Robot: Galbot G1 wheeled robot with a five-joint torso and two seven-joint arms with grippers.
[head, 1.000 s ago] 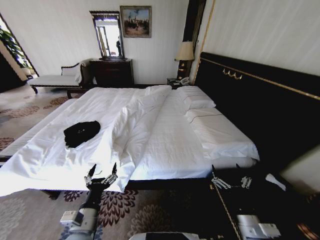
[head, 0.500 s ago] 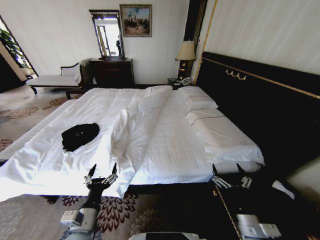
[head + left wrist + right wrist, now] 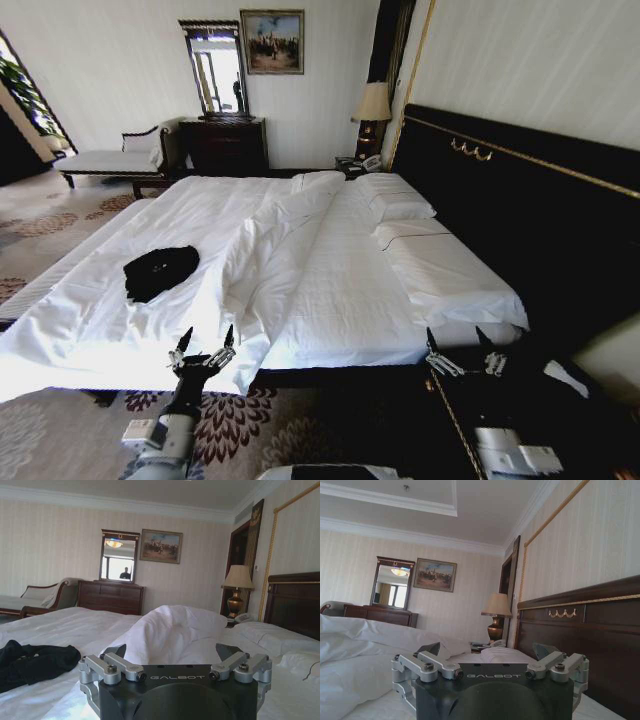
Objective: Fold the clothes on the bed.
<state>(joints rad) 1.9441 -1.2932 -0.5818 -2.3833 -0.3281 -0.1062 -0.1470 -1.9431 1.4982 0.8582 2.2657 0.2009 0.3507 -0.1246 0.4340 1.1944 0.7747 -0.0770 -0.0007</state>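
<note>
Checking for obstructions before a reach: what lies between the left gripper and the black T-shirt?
Only bare white duvet of the bed, seen in the head view, separates the left gripper from the black T-shirt.

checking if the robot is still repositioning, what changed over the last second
The whole head view slid: a second ago the bed sat slightly differently in frame, so the camera moved, not the things; since half a second ago, almost no shift. The black T-shirt stays crumpled on the duvet, untouched. The left gripper and right gripper stay open at the bed's near edge, holding nothing.
</note>
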